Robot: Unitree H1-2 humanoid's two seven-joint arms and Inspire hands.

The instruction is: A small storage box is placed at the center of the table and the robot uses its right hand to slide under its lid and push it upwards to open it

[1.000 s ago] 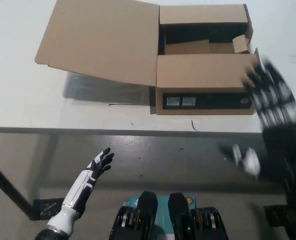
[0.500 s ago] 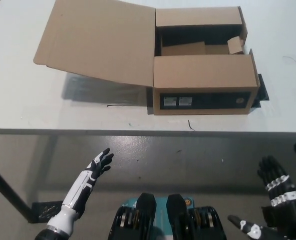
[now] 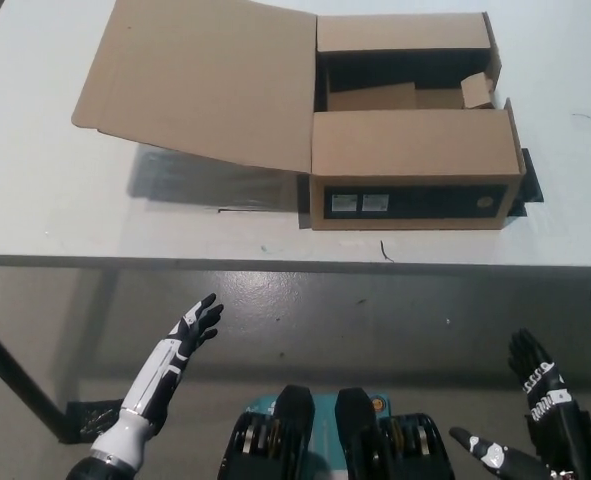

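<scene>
Cardboard storage box (image 3: pixel 415 160) on white counter (image 3: pixel 55 200), centre-right, long axis left-right, lid (image 3: pixel 200 80) already folded open to box's left. Right hand (image 3: pixel 535 415) low at bottom right, below counter edge, fingers apart, empty; box lies up and slightly left of it. Right hand nearer box than left hand (image 3: pixel 180 350), resting lower left, fingers spread. Versus 1.0 s ago: right hand dropped from box's right end to below counter; box unchanged.

Box (image 3: pixel 415 165): on the counter (image 3: pixel 55 200), near its front edge, right of middle
Lid (image 3: pixel 200 80): swung out left of the box; raised off the counter
Left hand (image 3: pixel 190 335): before the counter, lower left
Right hand (image 3: pixel 535 425): before the counter, lower right
</scene>
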